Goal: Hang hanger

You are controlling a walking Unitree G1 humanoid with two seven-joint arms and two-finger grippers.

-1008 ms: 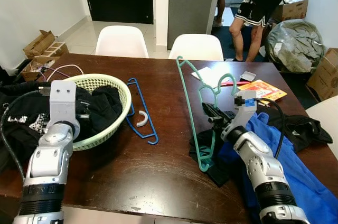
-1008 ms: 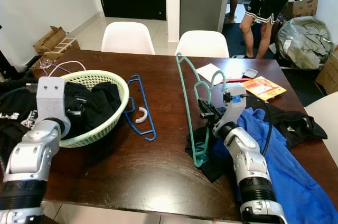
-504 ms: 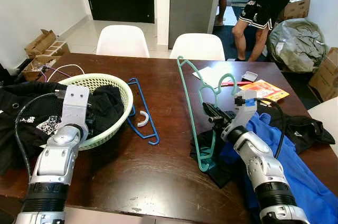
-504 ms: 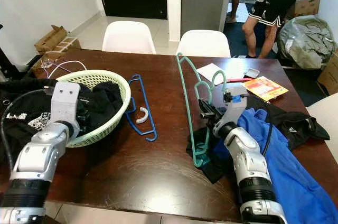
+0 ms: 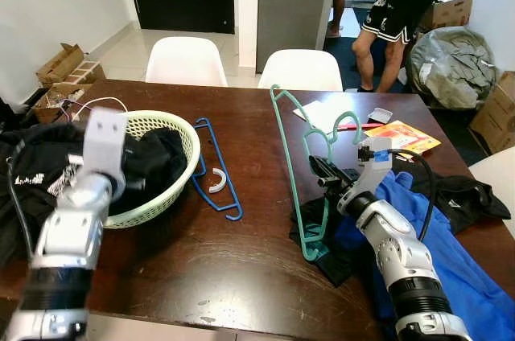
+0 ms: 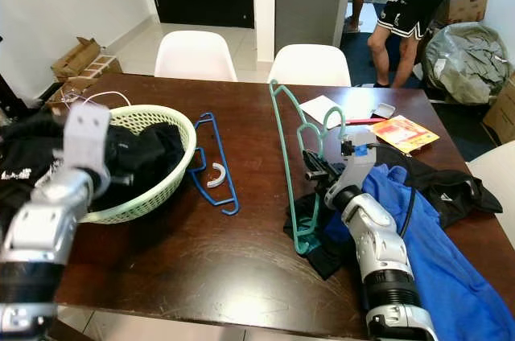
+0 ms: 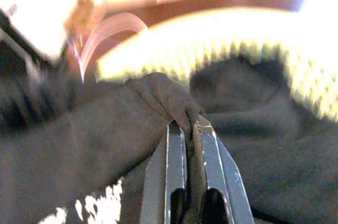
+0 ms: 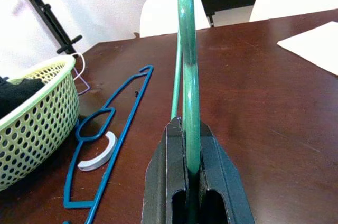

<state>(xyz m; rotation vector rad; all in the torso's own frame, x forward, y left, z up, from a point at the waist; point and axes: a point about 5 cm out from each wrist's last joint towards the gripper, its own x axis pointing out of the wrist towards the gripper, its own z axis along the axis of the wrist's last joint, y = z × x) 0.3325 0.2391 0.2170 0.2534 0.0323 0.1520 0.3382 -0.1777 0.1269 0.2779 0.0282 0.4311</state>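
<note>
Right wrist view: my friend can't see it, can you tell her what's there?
The right gripper is shut on a green hanger rising upright above a dark brown table. Beyond lie a blue hanger and a pale green basket.

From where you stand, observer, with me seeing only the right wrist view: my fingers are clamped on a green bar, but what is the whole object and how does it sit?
Observer: It is a green hanger held upright by the right gripper, its lower end on dark clothing by a blue garment.
Operator: What is the other arm doing?
Observer: The left gripper is pinched on black clothing over the green basket.
Operator: Anyone nearby?
Observer: A person stands beyond the table's far right corner, to the right of two white chairs.
</note>
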